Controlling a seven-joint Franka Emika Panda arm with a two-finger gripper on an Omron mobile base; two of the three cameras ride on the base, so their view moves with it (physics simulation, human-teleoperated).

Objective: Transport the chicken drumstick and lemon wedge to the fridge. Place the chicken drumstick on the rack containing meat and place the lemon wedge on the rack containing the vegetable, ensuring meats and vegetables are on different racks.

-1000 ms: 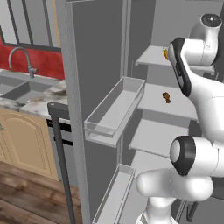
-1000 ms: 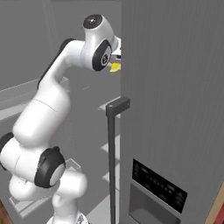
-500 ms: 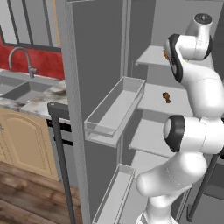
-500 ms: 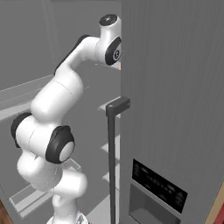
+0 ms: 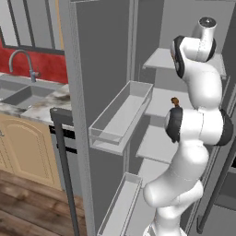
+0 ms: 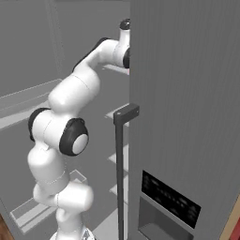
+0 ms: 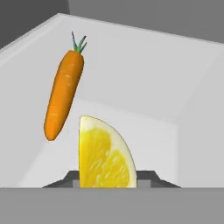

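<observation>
The two-finger gripper (image 7: 107,181) is closed tight on the yellow lemon wedge (image 7: 105,153), which stands upright between the dark finger tips, its straight cut edge to one side and its curved rind to the other. In the hand view the wedge sits in front of the pale grey fridge rack (image 7: 153,87), a flat shelf running back to the grey inner walls. Taking the long orange carrot with its green stub (image 7: 64,94) as the landmark: it lies on that same rack, just beyond the wedge and a little to one side of it, well short of the back wall. Whether the wedge already touches the shelf cannot be told.

In the left base view the white arm reaches up into the open fridge, its hand by the upper shelf (image 5: 159,59). One shelf below the carrot's level a small brown chicken drumstick (image 5: 175,101) shows, partly hidden behind the arm's dark elbow joint; it appears to rest on that lower rack.

By the look of things, the drumstick half of the job is done, and on a different rack from the vegetable. What remains is to set the wedge down beside the carrot, open the fingers and draw the hand out of the fridge.
</observation>
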